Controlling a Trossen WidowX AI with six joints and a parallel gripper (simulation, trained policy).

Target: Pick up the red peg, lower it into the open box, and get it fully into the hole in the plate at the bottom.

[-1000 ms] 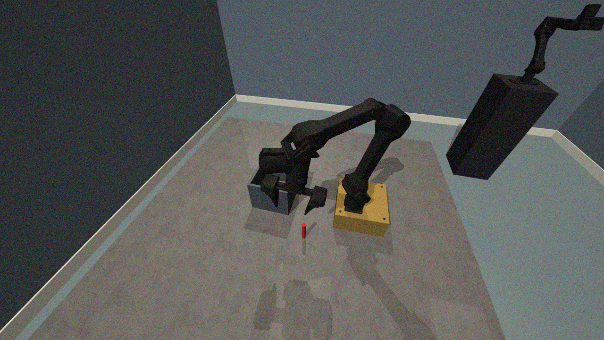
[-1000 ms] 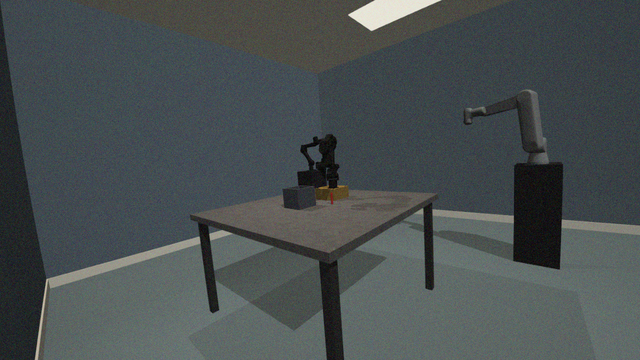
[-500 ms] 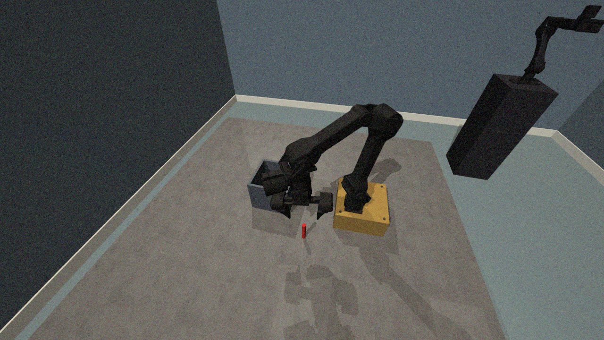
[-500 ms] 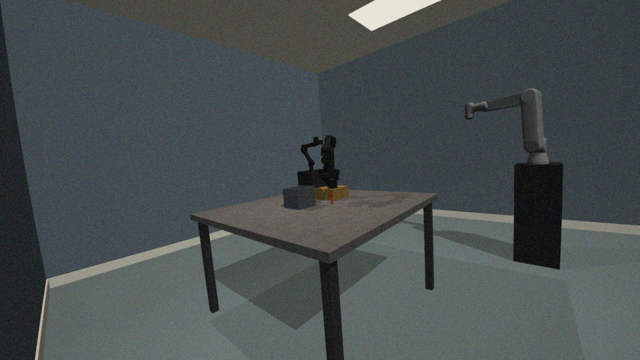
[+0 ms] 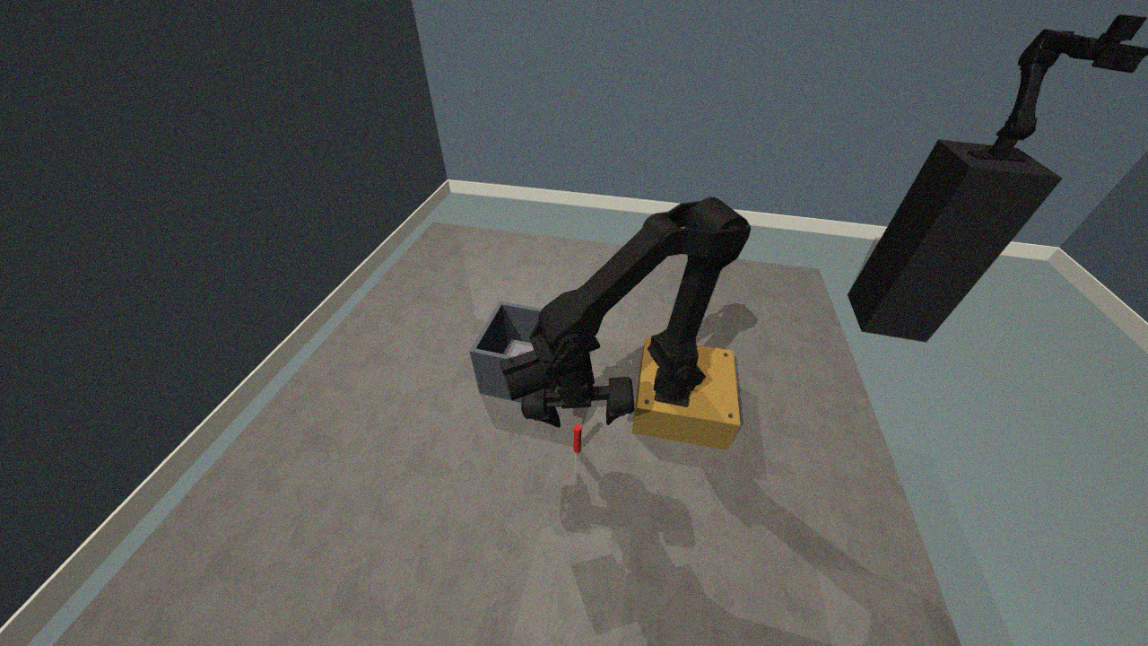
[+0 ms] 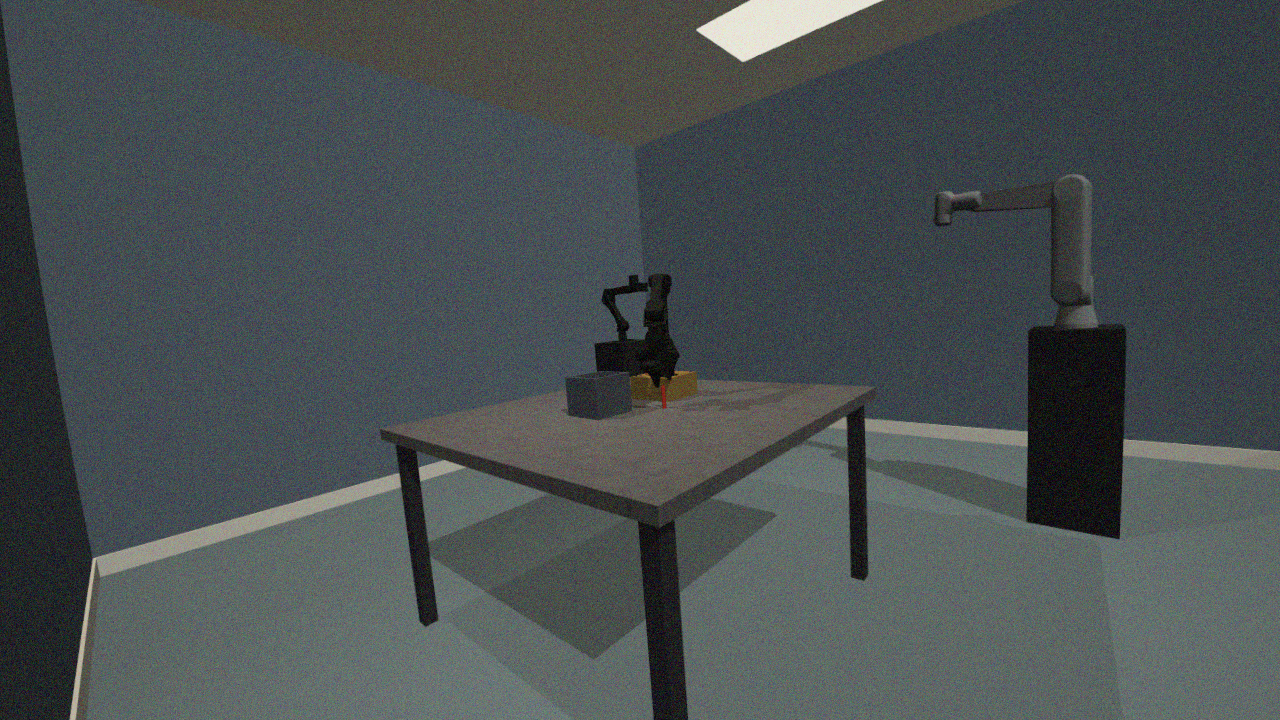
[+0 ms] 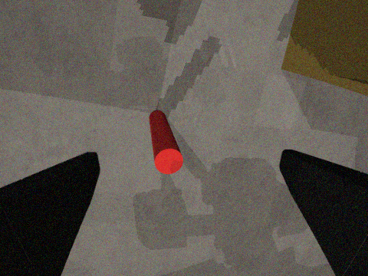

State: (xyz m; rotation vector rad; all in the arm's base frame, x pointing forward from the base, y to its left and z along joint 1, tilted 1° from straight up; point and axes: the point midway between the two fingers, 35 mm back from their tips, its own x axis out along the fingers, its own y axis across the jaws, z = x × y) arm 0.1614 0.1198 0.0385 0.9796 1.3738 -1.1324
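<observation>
The red peg point(image 5: 577, 439) point(image 6: 664, 396) point(image 7: 162, 136) stands upright on the table. My gripper point(image 5: 583, 423) point(image 7: 192, 160) is open and empty, pointing down above the peg. In the wrist view the peg's bright top shows between the two black fingertips, nearer the left one. The grey-blue open box point(image 5: 490, 373) point(image 6: 597, 396) stands beside the peg, behind the gripper and arm in the top view. A small part of the pale plate point(image 5: 517, 347) shows at the bottom of the box. The hole in the plate is hidden.
The arm stands on a yellow block point(image 5: 690, 431) point(image 6: 680, 385) point(image 7: 333, 34), close to the peg on the side away from the box. The table point(image 5: 321, 482) point(image 6: 537, 438) carries all these. Another black arm on a dark pedestal point(image 5: 947, 240) stands beyond the table.
</observation>
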